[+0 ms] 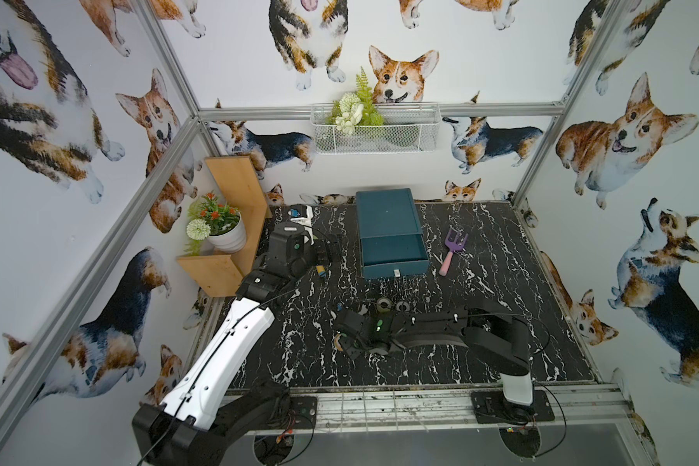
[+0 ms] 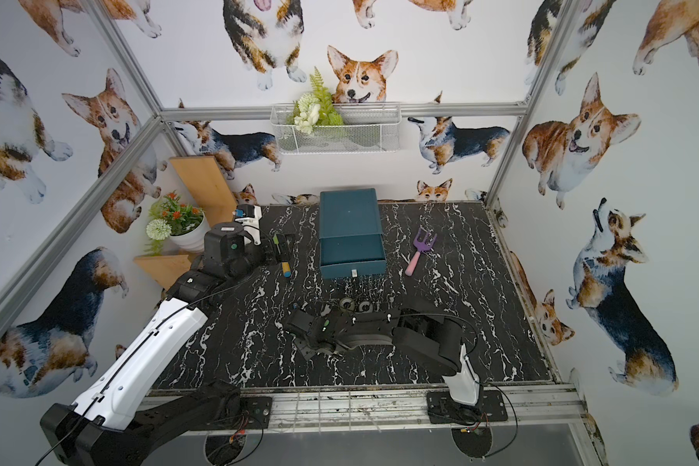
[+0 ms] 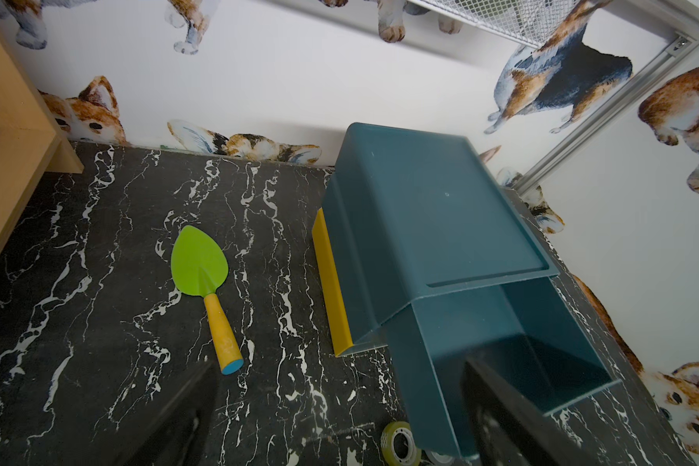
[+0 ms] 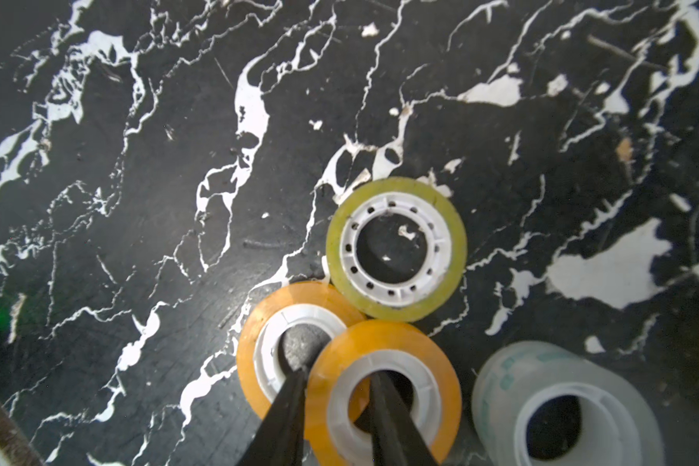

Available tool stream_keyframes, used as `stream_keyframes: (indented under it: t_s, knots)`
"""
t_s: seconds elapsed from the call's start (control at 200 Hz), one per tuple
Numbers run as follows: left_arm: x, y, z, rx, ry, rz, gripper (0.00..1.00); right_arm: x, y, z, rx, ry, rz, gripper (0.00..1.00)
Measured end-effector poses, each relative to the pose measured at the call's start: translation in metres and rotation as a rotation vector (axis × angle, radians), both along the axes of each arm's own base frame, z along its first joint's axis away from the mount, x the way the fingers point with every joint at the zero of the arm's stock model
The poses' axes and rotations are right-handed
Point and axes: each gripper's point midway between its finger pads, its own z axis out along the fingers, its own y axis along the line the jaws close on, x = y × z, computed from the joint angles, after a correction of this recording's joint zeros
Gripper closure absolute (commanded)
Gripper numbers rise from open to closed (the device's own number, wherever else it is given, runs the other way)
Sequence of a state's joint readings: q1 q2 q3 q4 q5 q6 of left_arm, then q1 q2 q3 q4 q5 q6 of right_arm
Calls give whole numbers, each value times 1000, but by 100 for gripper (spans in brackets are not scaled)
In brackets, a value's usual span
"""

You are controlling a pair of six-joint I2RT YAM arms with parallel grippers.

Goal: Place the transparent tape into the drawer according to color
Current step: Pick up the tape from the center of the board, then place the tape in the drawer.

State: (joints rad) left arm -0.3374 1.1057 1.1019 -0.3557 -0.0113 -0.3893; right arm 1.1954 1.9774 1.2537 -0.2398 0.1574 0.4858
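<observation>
On the left, my left fingers (image 1: 327, 252) hang spread wide and empty above the worktop (image 1: 481, 343), near the green trowel (image 3: 200, 262). They have no part in this step.

Toward the middle, the right wrist view shows my right fingers (image 4: 340, 373) closed on the wall of the front orange roll (image 4: 380, 335), with one finger inside its core and the other outside. That roll overlaps a second orange roll (image 4: 247, 355). A yellow-green roll (image 4: 455, 246) touches the pair, and a clear roll (image 4: 501, 387) stands just beside them. All of them are on the worktop, in front of the teal chest (image 1: 384, 214).

The chest's top drawer (image 1: 394, 252) is pulled out, and I see no roll in it. I judge this to be the pick of an orange roll.

Next I need a straight lift so the second orange roll isn't dragged along. Then I carry it over the drawer's front wall before letting go.

On the far right lies a purple rake (image 1: 452, 250), clear of the path.
</observation>
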Motion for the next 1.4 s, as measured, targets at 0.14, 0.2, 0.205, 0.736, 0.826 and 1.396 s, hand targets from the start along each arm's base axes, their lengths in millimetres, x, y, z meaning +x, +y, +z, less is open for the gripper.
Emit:
stream_keyframes:
  t_s: [0.14,0.2,0.205,0.736,0.826,1.396]
  knots:
    - [0,0,-1,0,2,-1,0,-1,-1,3,6,-1,1,79]
    - [1,0,-2,1,5,-1,0,-1,-2,6,10,-1,1,82]
    - [1,-1,-2,1,6,-1,0,-1,-2,6,11,-2,1,83]
    - [1,-2,-4,0,10,-8,1,-6,-12,92,208,-59,9,99]
    - [1,-2,-4,0,11,-8,1,-4,-14,114,254,-74,5,99]
    - [0,-3,-7,-1,19,-15,1,132,-140,260,463,-346,-399,99]
